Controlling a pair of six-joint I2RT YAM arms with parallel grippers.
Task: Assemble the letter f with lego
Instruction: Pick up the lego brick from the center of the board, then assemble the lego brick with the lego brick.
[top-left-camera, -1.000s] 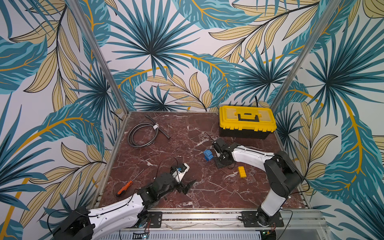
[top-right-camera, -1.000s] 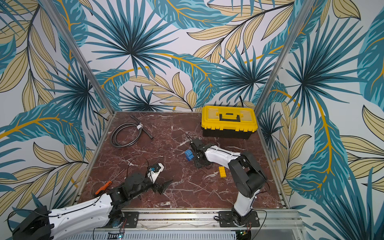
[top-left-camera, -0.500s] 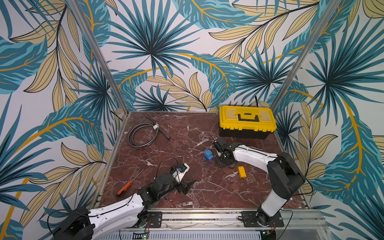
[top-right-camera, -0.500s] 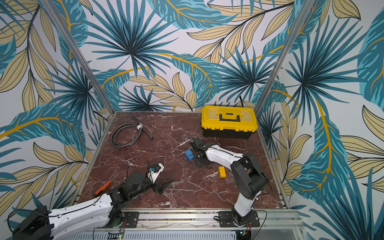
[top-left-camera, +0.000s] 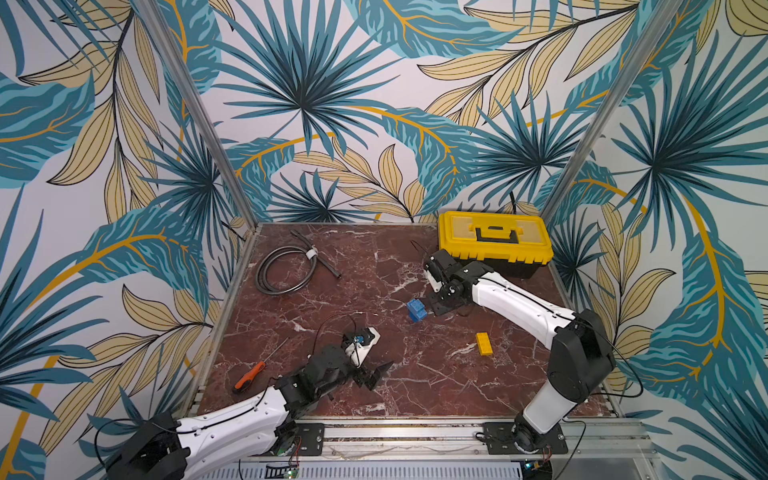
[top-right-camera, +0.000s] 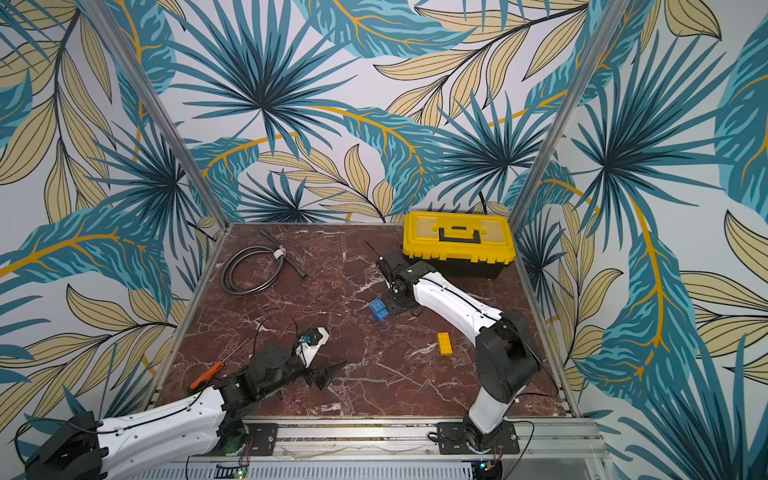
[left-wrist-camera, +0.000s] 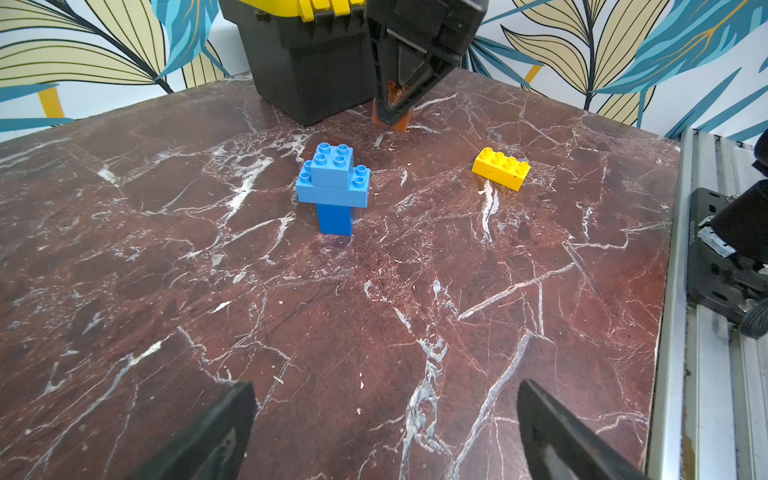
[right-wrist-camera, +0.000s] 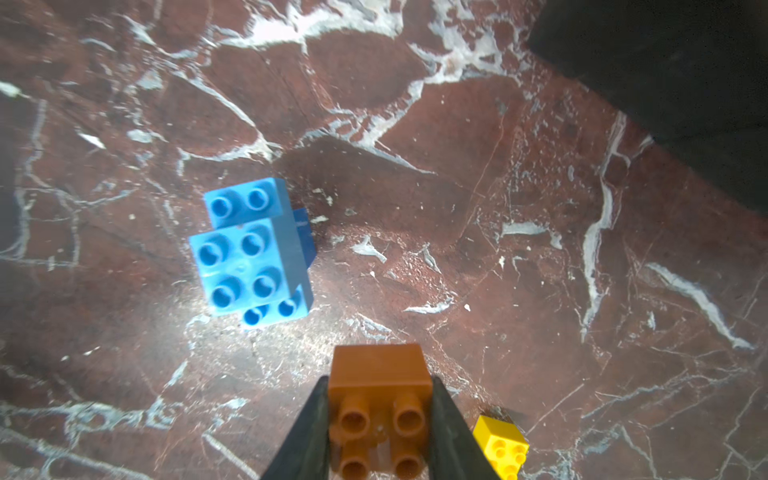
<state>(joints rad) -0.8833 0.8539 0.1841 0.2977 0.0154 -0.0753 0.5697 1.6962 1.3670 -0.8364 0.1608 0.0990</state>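
Where the orange brick sits: the orange brick (right-wrist-camera: 378, 370) is clamped in the right pincer (left-wrist-camera: 390, 119), studs up, just right of the blue stack (left-wrist-camera: 332, 187). It does not touch the counter (left-wrist-camera: 374, 311).
Right pincer: narrow, pressing two opposite smooth side walls of the brick.
Left pincer: the left pincer (left-wrist-camera: 384, 388) is wide and empty, low at the near edge.
Handling: likely light, stiff hard plastic with slick sides, so flat side walls are the place to hold, with the hollow underside left free.
Blue stack: a wide bar and a square brick on a narrow stem. It looks top-heavy and may tip under an off-centre push.
Yellow brick: the yellow brick (left-wrist-camera: 500, 168) lies flat and loose, to the near right of the stack.
Counter: hard, polished red marble, on which bricks would probably slide.
Room: leaf-print walls on three sides; toolbox (top-left-camera: 494, 237) far right; coiled hose (top-left-camera: 286, 270) far left; screwdriver (top-left-camera: 249, 376) near left.
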